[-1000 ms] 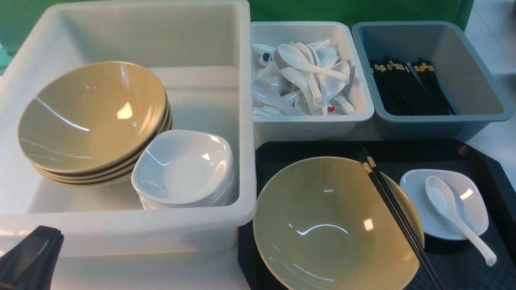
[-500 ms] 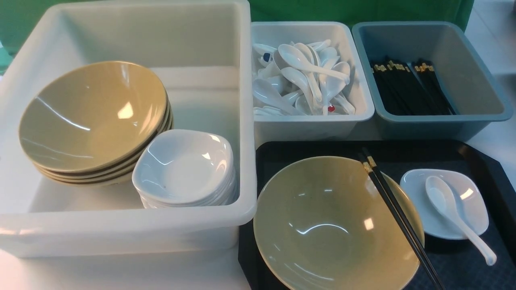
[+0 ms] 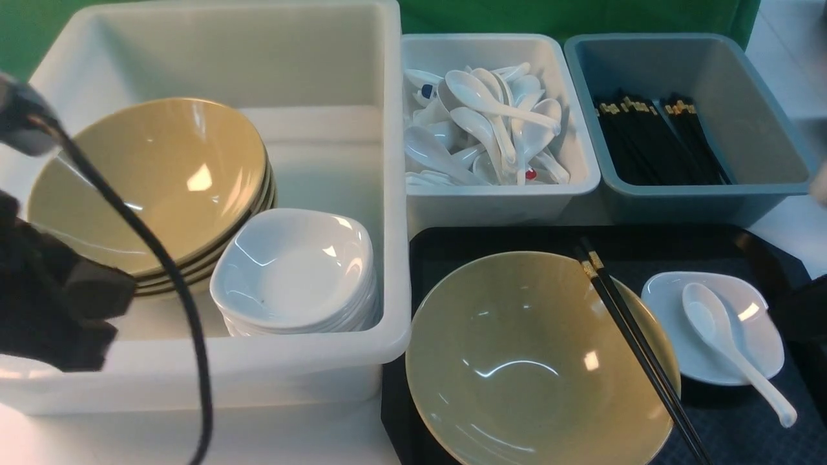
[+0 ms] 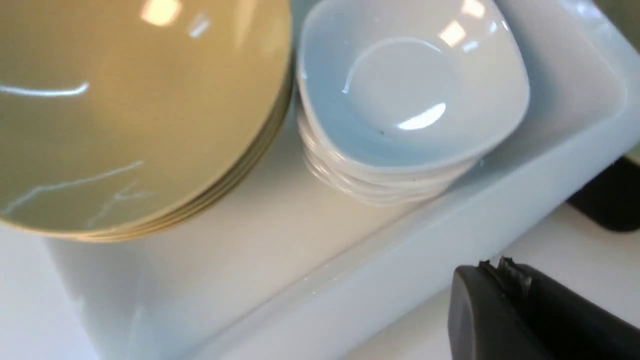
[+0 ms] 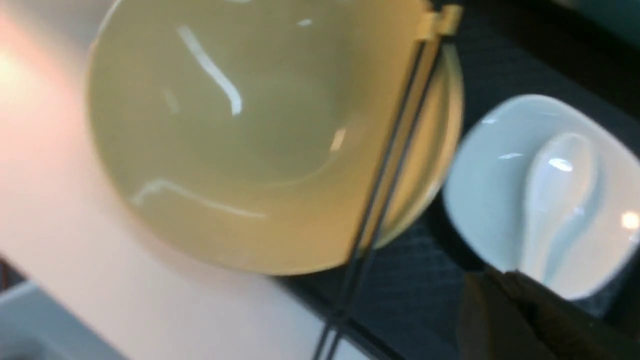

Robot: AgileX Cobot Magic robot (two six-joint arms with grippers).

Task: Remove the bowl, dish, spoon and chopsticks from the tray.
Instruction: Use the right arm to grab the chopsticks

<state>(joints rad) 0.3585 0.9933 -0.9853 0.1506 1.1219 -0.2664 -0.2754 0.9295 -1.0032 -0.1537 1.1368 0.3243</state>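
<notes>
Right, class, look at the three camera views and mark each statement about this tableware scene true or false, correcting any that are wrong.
1. The chopsticks lie across the rim of the bowl on the tray. True.
2. The spoon lies inside the bowl. False: it rests in the dish, beside the bowl.
3. The grey-blue bin holds white spoons. False: it holds black spare chopsticks; the spare spoons are in the small white tub.
4. In the big white tub, a stack of tan bowls stands beside a stack of white saucers. True.
</notes>
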